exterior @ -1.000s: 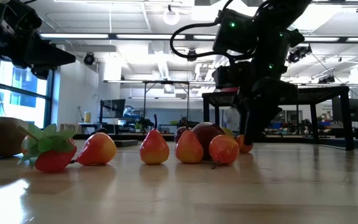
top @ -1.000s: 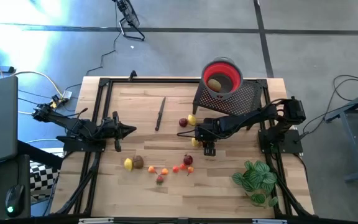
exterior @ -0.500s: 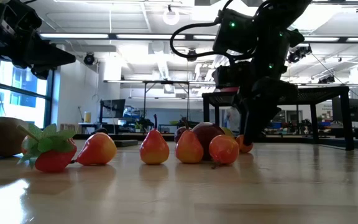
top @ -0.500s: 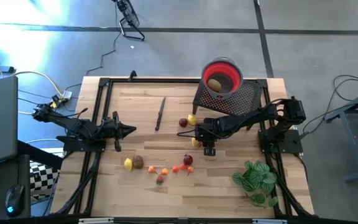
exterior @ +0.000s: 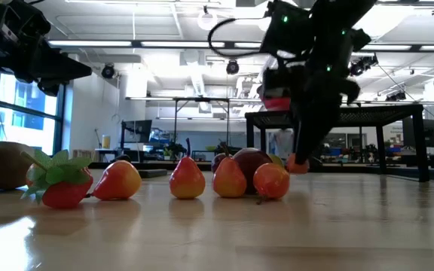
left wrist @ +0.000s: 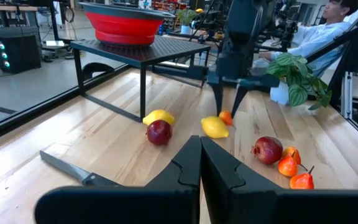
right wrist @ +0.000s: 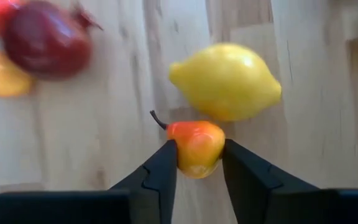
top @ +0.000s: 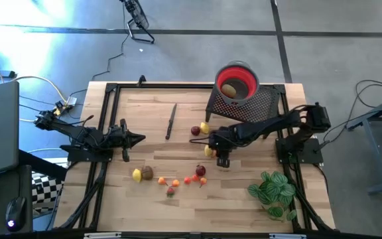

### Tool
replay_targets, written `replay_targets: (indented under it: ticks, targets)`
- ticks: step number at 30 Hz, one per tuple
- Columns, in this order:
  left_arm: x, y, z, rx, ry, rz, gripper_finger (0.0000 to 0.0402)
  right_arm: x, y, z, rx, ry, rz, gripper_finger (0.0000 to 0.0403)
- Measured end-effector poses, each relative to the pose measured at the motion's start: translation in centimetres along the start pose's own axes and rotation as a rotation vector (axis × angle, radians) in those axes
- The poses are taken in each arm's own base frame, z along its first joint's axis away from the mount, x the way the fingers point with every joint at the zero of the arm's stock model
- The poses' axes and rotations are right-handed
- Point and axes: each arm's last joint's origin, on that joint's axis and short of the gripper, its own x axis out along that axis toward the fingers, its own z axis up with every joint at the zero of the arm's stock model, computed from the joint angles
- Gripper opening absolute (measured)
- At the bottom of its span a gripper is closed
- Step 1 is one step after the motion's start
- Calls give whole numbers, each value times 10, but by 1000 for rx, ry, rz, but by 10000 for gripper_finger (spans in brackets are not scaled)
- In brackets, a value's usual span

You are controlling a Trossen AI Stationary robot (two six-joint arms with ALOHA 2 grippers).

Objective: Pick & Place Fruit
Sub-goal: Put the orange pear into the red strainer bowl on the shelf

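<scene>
As its fingers drew in over the last second, the right pincer (right wrist: 199,163) clamped a small orange pear (right wrist: 196,147) beside the lemon (right wrist: 226,81), mid-table. That piece looked ready to lift toward the red bowl (top: 237,81). The left pincer (left wrist: 200,163) stayed shut and empty near the table's left edge.

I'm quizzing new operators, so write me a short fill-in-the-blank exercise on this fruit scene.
1. The right gripper has closed its fingers on a small orange ____.
2. Right beside that fruit lies a yellow ____.
3. The red bowl stands on a dark ____.
4. The left gripper, waiting at the table's left side, is ____.

Missing words: pear; lemon; stand; shut
</scene>
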Motion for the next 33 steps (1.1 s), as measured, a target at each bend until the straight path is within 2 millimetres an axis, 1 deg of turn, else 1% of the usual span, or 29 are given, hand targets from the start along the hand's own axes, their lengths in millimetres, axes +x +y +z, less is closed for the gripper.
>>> replay_targets:
  ticks: [4,10,19,23,27,33]
  targets:
    - [0,0,0,0,0,0,0,-18,2,3,31,-60,13,108]
    - [0,0,0,0,0,0,0,-53,4,8,63,-205,30,108]
    - [0,0,0,-1,-1,0,0,-115,6,10,74,-507,14,109]
    - [0,0,0,-1,-1,0,0,-143,5,7,84,-634,-1,105]
    - [0,0,0,-1,-1,0,0,-164,4,1,97,-719,-36,105]
    - [0,0,0,-1,-1,0,0,-185,1,-7,80,-805,-104,105]
